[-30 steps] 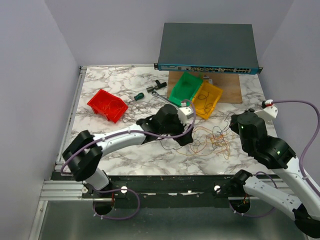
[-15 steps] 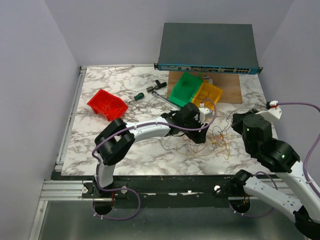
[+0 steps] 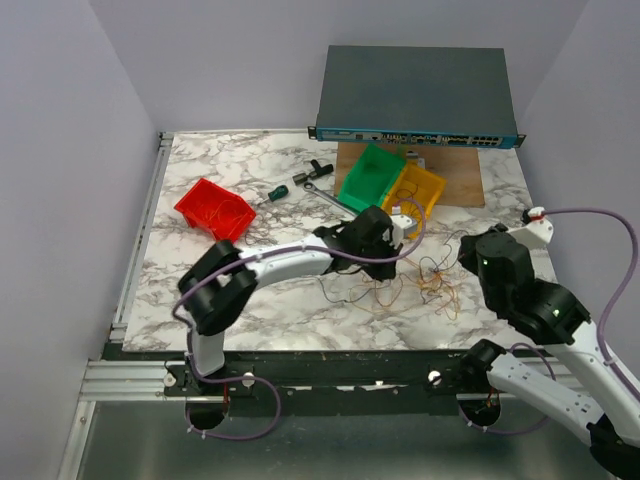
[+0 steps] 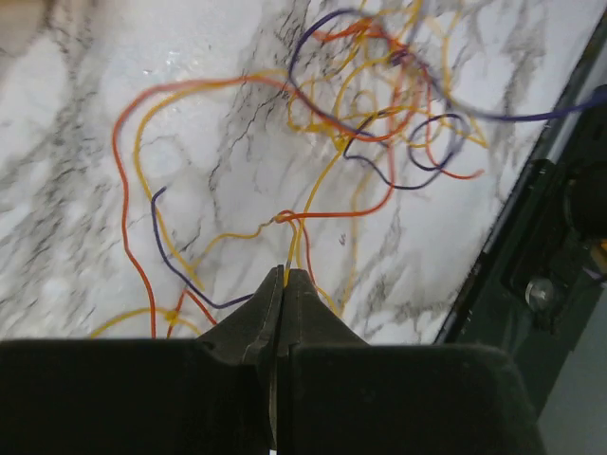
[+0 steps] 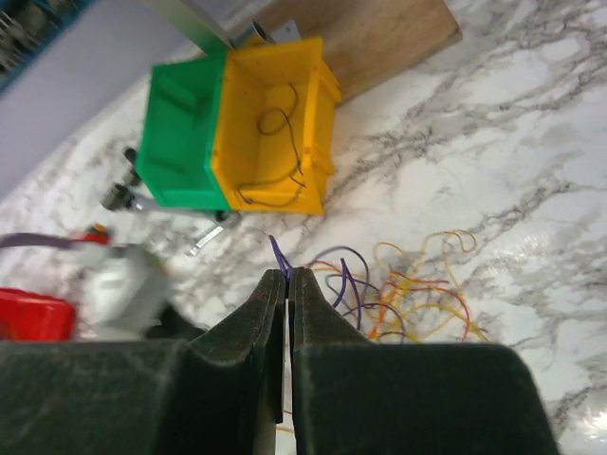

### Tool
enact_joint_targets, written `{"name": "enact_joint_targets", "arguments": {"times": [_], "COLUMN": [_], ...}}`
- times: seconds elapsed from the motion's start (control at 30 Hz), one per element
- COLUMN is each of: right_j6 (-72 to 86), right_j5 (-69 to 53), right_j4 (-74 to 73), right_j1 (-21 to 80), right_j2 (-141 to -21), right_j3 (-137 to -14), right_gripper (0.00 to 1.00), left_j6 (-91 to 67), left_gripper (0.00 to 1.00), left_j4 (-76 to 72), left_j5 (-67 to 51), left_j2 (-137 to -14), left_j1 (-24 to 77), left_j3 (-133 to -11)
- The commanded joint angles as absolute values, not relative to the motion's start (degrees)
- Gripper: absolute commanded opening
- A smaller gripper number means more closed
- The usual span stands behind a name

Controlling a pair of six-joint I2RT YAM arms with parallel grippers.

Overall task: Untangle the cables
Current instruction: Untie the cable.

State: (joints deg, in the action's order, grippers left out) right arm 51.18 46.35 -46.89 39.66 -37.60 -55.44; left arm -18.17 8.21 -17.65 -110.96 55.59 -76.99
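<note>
The cables lie in a loose knot on the table, in front of the yellow bin and between the two arms. Orange, yellow, red and purple strands cross one another there. One dark strand lies apart from the rest, inside the yellow bin.

The left claw is pressed together at its tips, and a yellow cable runs straight into them from the knot, so it looks pinched. The right claw is likewise closed, with a purple cable sticking out just above its tips. It hangs above the table near the bins, to one side of the heap.

The step in hand seems to be the pulling apart, with each claw holding one strand of a different colour. The next move probably calls for drawing the claws slowly away from each other so the strands slide out of the loops. The risk is that the whole knot drags along or tightens. A thin wire could also slip from the tips.
</note>
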Motion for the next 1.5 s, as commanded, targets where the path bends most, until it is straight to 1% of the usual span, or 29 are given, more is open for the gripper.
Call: {"name": "enact_joint_targets", "arguments": {"times": [0.0,0.03,0.07,0.1,0.13,0.17,0.2,0.23,0.3,0.37,0.4,0.43,0.53,0.6,0.7,0.77,0.83,0.9,0.97,1.0,1.03,1.07,1.17,1.3,1.33,1.4,1.43,1.47], "right_j6": [52.24,52.28,52.14,51.44,48.99,45.21,42.48,39.85,34.01,29.6,27.86,27.48,24.85,23.92,22.82,22.11,21.95,23.14,24.39,25.6,27.28,28.63,33.81,46.27,47.71,43.95,41.87,40.57], "right_j5": [41.67,40.07,38.68,36.68,33.09,29.43,25.04,21.72,13.4,3.69,-3.01,-6.32,-14.84,-17.72,-16.75,-14.62,-12.49,-8.68,-5.6,-2.55,1.57,5.11,17.34,36.97,39.11,35.65,33.36,31.35], "right_j4": [-49.12,-49.02,-48.69,-47.87,-46.18,-43.38,-41.08,-38.24,-31.33,-24.21,-20.56,-18.4,-11.7,-6.99,-2.16,-0.58,3.58,6.31,7.65,7.2,6.12,4.8,-2.14,-19.17,-22.05,-21.7,-20.89,-20.45], "right_j1": [39.71,39.61,39.6,39.71,39.66,39.72,39.64,39.65,39.6,39.65,39.66,39.64,39.64,39.62,39.71,39.73,39.73,39.72,39.73,39.72,39.7,39.72,39.73,39.69,39.7,39.7,39.72,39.72], "right_j2": [-40.05,-41.05,-42.26,-43.26,-43.66,-43.7,-43.33,-42.28,-39.76,-37.06,-36.24,-35.9,-36.34,-37.44,-40.54,-43.23,-45.36,-45.8,-44.98,-44.11,-43.02,-41.48,-36.07,-31.21,-30.96,-31.0,-31.38,-31.81], "right_j3": [-49.8,-48.93,-48.08,-47.67,-47.51,-47.47,-47.24,-46.52,-44.32,-41.34,-39.99,-39.24,-36.9,-35.37,-34.25,-34.16,-33.59,-32.24,-30.59,-29.83,-29.1,-28.25,-26.46,-27.19,-27.63,-28.45,-29.08,-29.74], "right_gripper": [0.12,0.16,0.27,0.4,0.57,0.7,0.8,0.84,0.87,0.93,0.96,0.96,0.96,0.95,0.9,0.84,0.72,0.52,0.25,0.13,0.04,0.01,0.01,0.01,0.01,0.01,0.03,0.1], "left_j6": [-11.79,-11.52,-11.52,-11.75,-12.01,-12.27,-12.51,-12.86,-13.23,-13.14,-13.05,-12.93,-12.62,-12.41,-12.3,-12.39,-12.66,-12.82,-12.96,-13.32,-13.71,-14.24,-16.21,-18.6,-18.87,-18.75,-18.49,-18.32], "left_gripper": [0.0,0.0,0.0,0.0,0.0,0.0,0.0,0.0,0.0,0.0,0.0,0.0,0.0,0.0,0.0,0.0,0.0,0.0,0.0,0.0,0.0,0.0,0.0,0.0,0.0,0.0,0.0,0.0], "left_j4": [10.17,11.44,12.46,13.64,14.37,15.06,15.82,16.8,18.47,19.71,20.45,21.09,23.45,25.32,28.82,30.42,31.25,31.72,31.99,31.95,32.07,32.23,31.89,30.1,29.33,27.69,27.51,27.68], "left_j5": [-13.54,-13.52,-13.7,-14.21,-14.82,-15.52,-16.22,-16.62,-17.27,-18.12,-18.29,-18.52,-19.6,-20.61,-22.31,-23.05,-23.65,-23.97,-22.68,-21.46,-20.14,-18.42,-14.19,-8.16,-7.67,-8.5,-8.95,-9.12], "left_j2": [-92.6,-90.47,-88.93,-87.43,-86.52,-85.5,-84.83,-84.07,-82.62,-81.05,-80.22,-79.59,-77.68,-77.02,-76.88,-76.74,-76.35,-75.91,-75.06,-74.45,-73.59,-72.76,-68.31,-61.69,-60.06,-57.98,-57.43,-57.37], "left_j1": [55.17,55.18,55.19,55.19,55.2,55.11,55.11,55.06,54.94,54.71,54.59,54.35,53.56,52.95,52.39,52.3,52.29,52.09,51.51,51.09,50.26,49.4,45.54,40.6,39.7,38.7,38.54,38.5], "left_j3": [-73.92,-73.96,-74.16,-74.41,-74.6,-74.78,-75.17,-75.67,-76.68,-77.59,-78.11,-78.82,-81.14,-83.25,-87.33,-89.31,-90.55,-91.41,-91.92,-91.97,-91.98,-91.96,-90.47,-85.12,-83.81,-81.85,-81.62,-81.75]}}
